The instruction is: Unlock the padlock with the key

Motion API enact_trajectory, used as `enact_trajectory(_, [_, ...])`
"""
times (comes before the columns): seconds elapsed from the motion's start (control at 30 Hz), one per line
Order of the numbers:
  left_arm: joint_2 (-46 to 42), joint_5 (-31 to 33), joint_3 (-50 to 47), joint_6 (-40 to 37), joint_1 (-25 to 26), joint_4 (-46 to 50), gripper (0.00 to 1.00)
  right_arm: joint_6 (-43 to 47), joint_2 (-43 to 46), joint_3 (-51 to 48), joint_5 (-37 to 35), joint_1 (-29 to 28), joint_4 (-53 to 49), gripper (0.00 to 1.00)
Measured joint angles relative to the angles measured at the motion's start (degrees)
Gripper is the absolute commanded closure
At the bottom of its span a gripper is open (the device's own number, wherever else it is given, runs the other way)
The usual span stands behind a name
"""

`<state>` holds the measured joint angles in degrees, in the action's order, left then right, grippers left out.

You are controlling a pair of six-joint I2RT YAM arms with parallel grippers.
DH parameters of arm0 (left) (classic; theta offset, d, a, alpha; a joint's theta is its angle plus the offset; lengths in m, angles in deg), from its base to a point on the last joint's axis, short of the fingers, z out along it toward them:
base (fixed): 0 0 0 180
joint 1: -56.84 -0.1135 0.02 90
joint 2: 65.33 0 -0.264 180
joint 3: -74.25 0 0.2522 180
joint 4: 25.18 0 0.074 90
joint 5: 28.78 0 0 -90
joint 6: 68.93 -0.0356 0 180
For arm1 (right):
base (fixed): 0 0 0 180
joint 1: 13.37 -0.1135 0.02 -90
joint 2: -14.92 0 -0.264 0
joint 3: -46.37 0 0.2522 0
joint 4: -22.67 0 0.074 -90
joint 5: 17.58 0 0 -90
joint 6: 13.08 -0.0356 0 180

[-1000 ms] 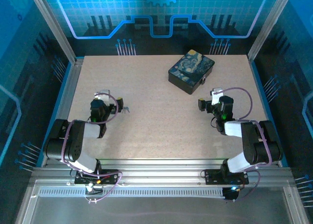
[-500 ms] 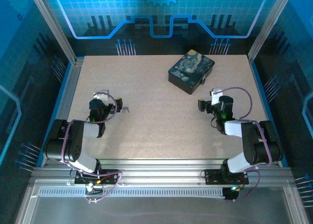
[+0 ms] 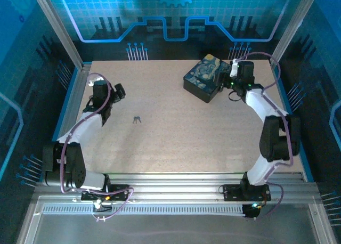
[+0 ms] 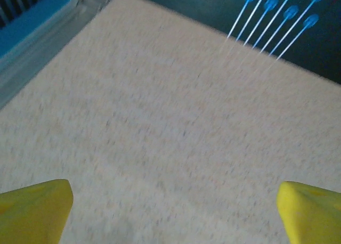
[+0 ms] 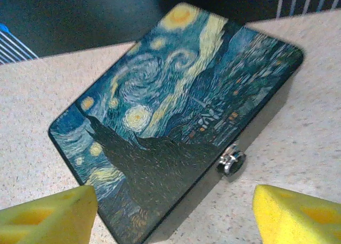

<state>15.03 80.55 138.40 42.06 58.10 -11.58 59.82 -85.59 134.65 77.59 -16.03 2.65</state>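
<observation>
On the speckled beige tabletop (image 3: 176,143), viewed from overhead, we find the tiny thin silvery-grey metal key (image 3: 137,119) lying flat in the left half of the board. We place the left gripper (image 3: 118,91) up and to the left of it, farther from the arm bases, well apart from the key and touching nothing. From the left wrist camera we see its two yellow fingertips (image 4: 37,204) at the lower corners, spread wide, with bare tabletop between them.

Toward the far right of the table we note the dark rectangular box with a blue-and-yellow swirl-painted lid (image 3: 205,73), closed and set at an angle to the table edges. The right gripper (image 3: 226,81) hovers just beside the box's right-hand end. From the right wrist camera we see the tiny dark-bodied padlock (image 5: 230,161), with a silvery fitting, on the box's dark side wall just under the lid's edge; its finer details are too small for us to read. The right gripper's yellow fingertips stand apart at the bottom of that view, one on either side of the box's near corner, and grip nothing. The padlock lies ahead of and between them, nearer the right-hand fingertip, with a gap to both. Key and padlock lie well apart, on opposite halves of the table.
</observation>
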Motion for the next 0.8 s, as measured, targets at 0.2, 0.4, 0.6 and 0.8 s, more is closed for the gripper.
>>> enact_trajectory(0.2, [-0.1, 4.1, 0.3, 2.7, 8.0, 8.4, 0.01, -4.9, -9.9, 7.9, 1.8, 0.0, -7.5, 0.31])
enact_trajectory(0.4, [-0.5, 5.4, 3.1, 3.1, 9.7, 13.3, 0.01, -7.1, -13.9, 10.3, 2.4, -1.0, -10.9, 0.35])
enact_trajectory(0.6, [-2.3, 5.6, 6.3, 3.1, 10.6, 17.7, 0.01, -9.1, -14.6, 10.4, 4.5, -2.3, -9.8, 0.54])
enact_trajectory(0.8, [-4.1, 5.6, 7.6, 3.1, 10.9, 23.1, 0.01, -12.0, -13.3, 5.5, 6.6, -4.9, -3.3, 0.55])
